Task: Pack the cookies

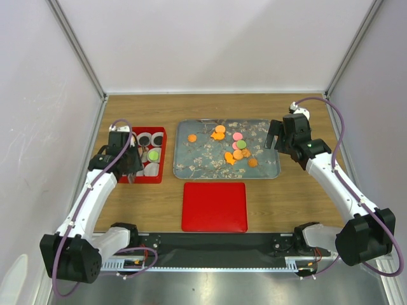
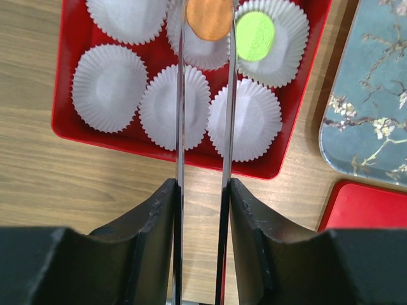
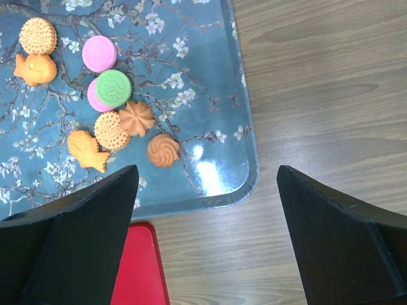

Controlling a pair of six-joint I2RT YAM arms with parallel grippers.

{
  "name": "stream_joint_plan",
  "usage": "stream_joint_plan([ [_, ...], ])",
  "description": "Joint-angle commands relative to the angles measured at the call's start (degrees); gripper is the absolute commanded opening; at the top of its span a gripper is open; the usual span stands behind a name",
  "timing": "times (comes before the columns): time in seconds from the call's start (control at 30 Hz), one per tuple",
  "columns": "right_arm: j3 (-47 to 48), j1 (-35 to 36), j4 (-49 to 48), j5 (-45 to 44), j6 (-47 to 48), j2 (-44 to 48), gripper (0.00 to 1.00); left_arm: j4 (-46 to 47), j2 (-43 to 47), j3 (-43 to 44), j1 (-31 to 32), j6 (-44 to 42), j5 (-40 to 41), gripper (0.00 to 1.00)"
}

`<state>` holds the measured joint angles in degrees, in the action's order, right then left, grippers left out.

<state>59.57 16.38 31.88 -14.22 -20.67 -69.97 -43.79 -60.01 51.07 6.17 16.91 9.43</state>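
A light-brown wooden table (image 1: 286, 203) fills the middle of the top view, its grain running left to right, and the same wood shows in both wrist views. Plain white walls close it in on three sides: a back wall (image 1: 216, 44) across the top of the frame, a left wall (image 1: 38, 127) and a right wall (image 1: 381, 82). Grey metal posts slant up the two far corners, one at upper left (image 1: 76, 44) and one at upper right (image 1: 351, 46). Along the bottom edge of the frame lies a brushed-metal ledge (image 1: 222, 292). The light is soft and even, with only faint shadows on the wood.
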Motion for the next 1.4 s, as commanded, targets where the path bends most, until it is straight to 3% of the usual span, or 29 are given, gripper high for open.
stream_joint_plan([
  [0.0, 0.4, 0.0, -1.3, 0.4, 0.9, 0.2, 0.97, 3.1, -0.3, -0.4, -0.8, -0.7, -0.8, 0.41],
  [0.47, 0.4, 0.1, -1.4, 0.8, 0.9, 0.3, 0.97, 3.6, 0.3, -0.5, -2.2, -0.5, -1.2, 0.54],
  [0.73, 0.4, 0.0, -1.3, 0.4, 1.0, 0.2, 0.97, 2.4, 2.6, 3.1, -1.8, -0.4, -4.0, 0.53],
  [0.9, 0.5, 0.0, -1.1, -0.6, 0.9, 0.1, 0.97, 1.3, 2.6, 7.4, 8.1, 1.9, -0.4, 0.53],
  [1.13, 0.9, 0.0, -0.4, -2.5, 1.1, 0.1, 0.98, 3.8, -1.6, 9.4, 29.7, 8.4, 4.7, 0.53],
  [1.37, 1.1, -0.1, 0.0, -4.0, 1.0, -0.7, 0.98, 9.1, -8.5, 9.2, 40.5, 10.7, 5.6, 0.54],
])
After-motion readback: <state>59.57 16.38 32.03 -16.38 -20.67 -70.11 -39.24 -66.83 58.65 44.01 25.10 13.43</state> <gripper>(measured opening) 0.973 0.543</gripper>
